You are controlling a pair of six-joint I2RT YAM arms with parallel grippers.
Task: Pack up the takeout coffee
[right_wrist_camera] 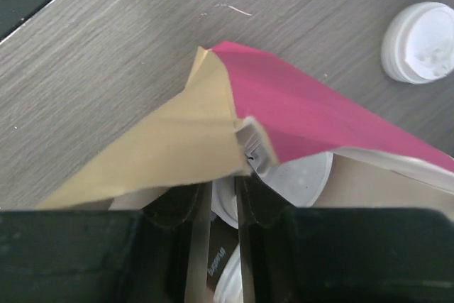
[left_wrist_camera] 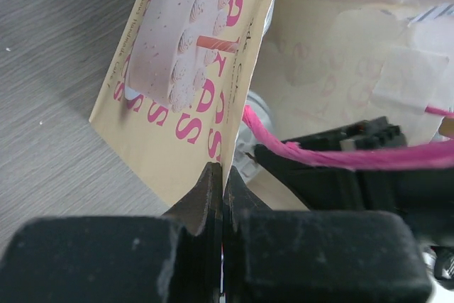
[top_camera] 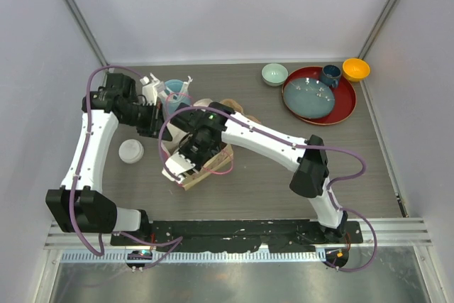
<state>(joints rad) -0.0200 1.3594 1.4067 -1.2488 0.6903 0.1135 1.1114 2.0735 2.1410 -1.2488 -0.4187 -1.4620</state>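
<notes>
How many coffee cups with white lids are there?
2. One cup stands on the table, left of the paper bag. A second cup sits inside the bag, its white lid showing. More may be hidden in there.

Your left gripper [left_wrist_camera: 222, 175] sits at the bottom centre of the frame, its black fingers pressed together on the edge of a tan paper bag [left_wrist_camera: 177, 69]. The bag's outer face, with pink lettering and a picture of a white cake, rises tilted toward the upper middle. On the left you see the grey wood-grain table [left_wrist_camera: 50, 104]. On the right you look into the bag's pale interior, where a pink cord handle [left_wrist_camera: 340, 155] crosses above a black mechanical part [left_wrist_camera: 333, 189].
</notes>
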